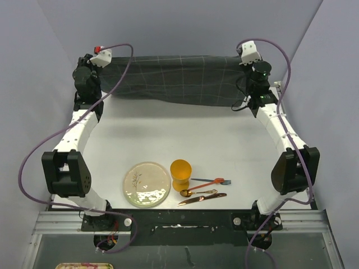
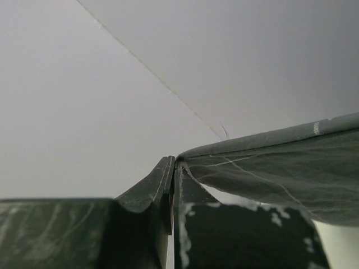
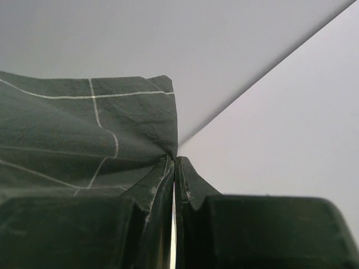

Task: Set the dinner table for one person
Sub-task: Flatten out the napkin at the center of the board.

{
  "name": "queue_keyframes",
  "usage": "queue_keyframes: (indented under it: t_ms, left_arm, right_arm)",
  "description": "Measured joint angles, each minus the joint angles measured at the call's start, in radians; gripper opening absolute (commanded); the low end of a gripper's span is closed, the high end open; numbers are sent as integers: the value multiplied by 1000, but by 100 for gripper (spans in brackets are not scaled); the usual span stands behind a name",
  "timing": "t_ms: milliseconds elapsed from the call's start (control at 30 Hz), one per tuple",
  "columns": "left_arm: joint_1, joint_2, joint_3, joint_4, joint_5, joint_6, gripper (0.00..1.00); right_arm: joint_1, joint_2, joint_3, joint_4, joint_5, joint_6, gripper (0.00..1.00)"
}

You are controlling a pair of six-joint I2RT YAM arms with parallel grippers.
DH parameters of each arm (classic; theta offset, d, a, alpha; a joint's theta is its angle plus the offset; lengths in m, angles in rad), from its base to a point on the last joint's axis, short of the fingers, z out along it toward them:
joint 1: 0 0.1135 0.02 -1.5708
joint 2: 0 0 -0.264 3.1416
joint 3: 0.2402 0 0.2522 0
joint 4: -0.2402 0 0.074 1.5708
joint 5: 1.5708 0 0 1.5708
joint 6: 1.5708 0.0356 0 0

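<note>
Across the middle of the overhead view the white desk (image 1: 185,134) lies bare. It is the big flat top running from the metal rail (image 1: 59,227) at my near edge out to the far wall, and nothing on it is laid as a place setting yet. The dark grey cloth (image 1: 179,78) with its thin light grid is stretched along the far end between my two arms. I can't tell whether its lower hem touches the desk or hangs just above it. On the left wrist camera the left pincer (image 2: 173,168) is clamped together on a corner of that cloth (image 2: 280,168), with the fabric running out taut to the side. On the right wrist camera the right pincer (image 3: 175,162) is pinched shut on the opposite corner (image 3: 84,129), and the cloth bunches into the closed tips. Well apart from the cloth, near the rail, the tableware sits in a loose group. The pale plate (image 1: 147,184) has the orange cup (image 1: 180,175) just beside it. Beyond the cup lie the fork (image 1: 212,181), the spoon (image 1: 197,193) and the knife (image 1: 202,199), close together and pointing roughly the same way. By my reckoning I am at the very start. The cloth has to be spread flat first, which I judge means drawing it toward me, and then the plate, cup and cutlery each need placing on it.
</note>
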Motion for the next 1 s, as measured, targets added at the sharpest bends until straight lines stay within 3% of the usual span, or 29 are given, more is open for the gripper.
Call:
queue_keyframes:
  t_ms: [233, 467, 667, 1000]
  left_arm:
    - [14, -222, -280, -122, 90, 39, 0]
    - [17, -259, -337, -282, 146, 64, 0]
    - [17, -154, -108, -342, 153, 42, 0]
    - [-9, 251, 364, -412, 84, 26, 0]
  right_arm:
    - [-22, -189, -84, -359, -191, 69, 0]
    - [-27, -241, -130, -524, -302, 113, 0]
    - [-19, -120, -18, -573, -312, 155, 0]
    - [-6, 185, 277, -458, -209, 238, 0]
